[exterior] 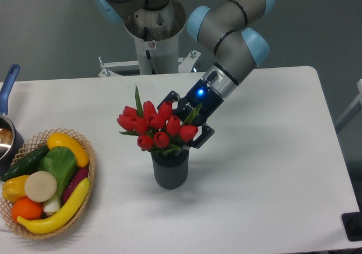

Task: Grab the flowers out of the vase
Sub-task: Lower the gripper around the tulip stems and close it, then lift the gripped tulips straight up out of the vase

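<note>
The fixed camera looks down on a white table. The gripper reaches in from the upper right, tilted toward the flowers; the red blooms cover its fingertips, but the fingers are spread wide, not closed on the bunch. One dark finger shows just right of the blooms, another dark part peeks out above them. The stems are almost wholly hidden inside the vase, which stands upright near the table's middle. The bunch sits in the vase mouth, stems running roughly vertical, heads fanning up and leftward, wider than the vase, one green leaf pointing straight up. At the left edge a woven basket of vegetables is partly cut off, and a pot with a blue handle is mostly out of frame.
</note>
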You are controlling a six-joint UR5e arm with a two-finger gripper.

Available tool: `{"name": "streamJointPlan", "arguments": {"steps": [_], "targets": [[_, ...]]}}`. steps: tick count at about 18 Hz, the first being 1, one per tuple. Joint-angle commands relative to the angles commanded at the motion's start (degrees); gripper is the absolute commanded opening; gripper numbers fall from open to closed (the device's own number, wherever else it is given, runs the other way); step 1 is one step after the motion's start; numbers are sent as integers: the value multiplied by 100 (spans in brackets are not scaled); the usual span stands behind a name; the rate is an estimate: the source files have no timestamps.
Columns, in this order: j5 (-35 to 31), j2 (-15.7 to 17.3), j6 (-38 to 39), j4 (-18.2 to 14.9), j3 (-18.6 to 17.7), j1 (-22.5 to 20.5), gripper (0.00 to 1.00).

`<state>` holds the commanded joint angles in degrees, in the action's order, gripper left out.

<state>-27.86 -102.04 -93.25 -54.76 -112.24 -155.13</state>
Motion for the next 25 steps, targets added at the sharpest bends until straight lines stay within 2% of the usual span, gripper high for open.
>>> {"name": "streamJointPlan", "arguments": {"steps": [4, 11, 14, 17, 25], "targets": [[0, 0, 9, 0, 26, -9, 41], [44, 61, 131, -9, 35, -97, 42], [35, 97, 316, -53, 175, -123, 42], [166, 289, 841, -70, 298, -123, 42], [579, 615, 1581, -79, 404, -263, 42]]}}
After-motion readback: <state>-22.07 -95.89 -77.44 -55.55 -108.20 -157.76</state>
